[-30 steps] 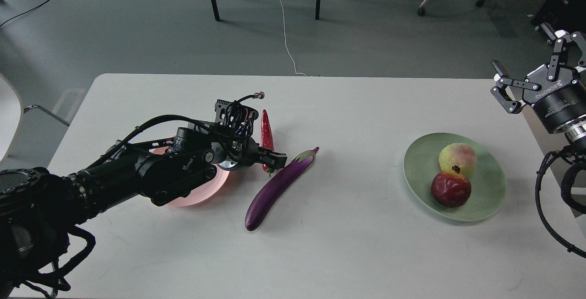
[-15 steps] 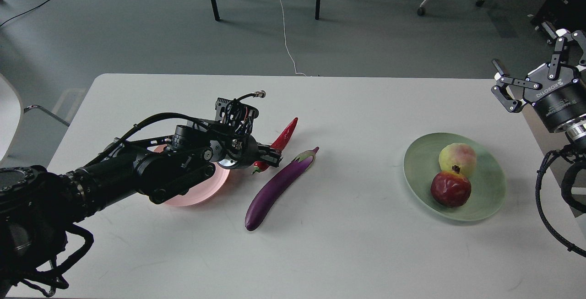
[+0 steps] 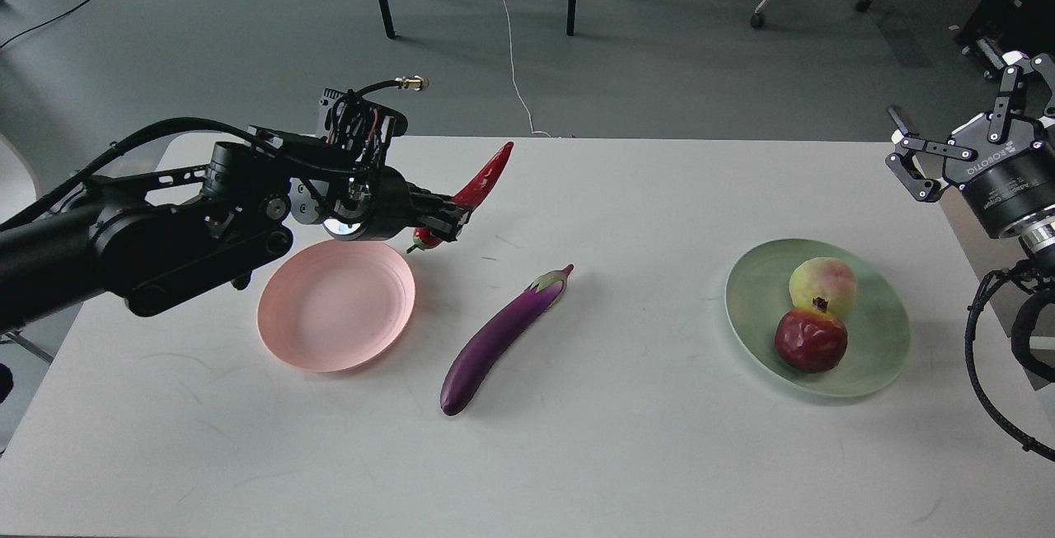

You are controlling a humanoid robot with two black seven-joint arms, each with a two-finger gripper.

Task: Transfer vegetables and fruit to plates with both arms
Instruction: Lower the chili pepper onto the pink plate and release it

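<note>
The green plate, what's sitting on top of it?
On the green plate sit a yellow-green peach and, nearer the camera, a dark red pomegranate, touching each other. The plate surface under them is covered.

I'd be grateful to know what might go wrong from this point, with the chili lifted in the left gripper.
The left gripper pinches the slender red chili pepper around its middle, so it might pivot or slip. It hangs beyond the round pale pink plate, so an early release would miss.
</note>
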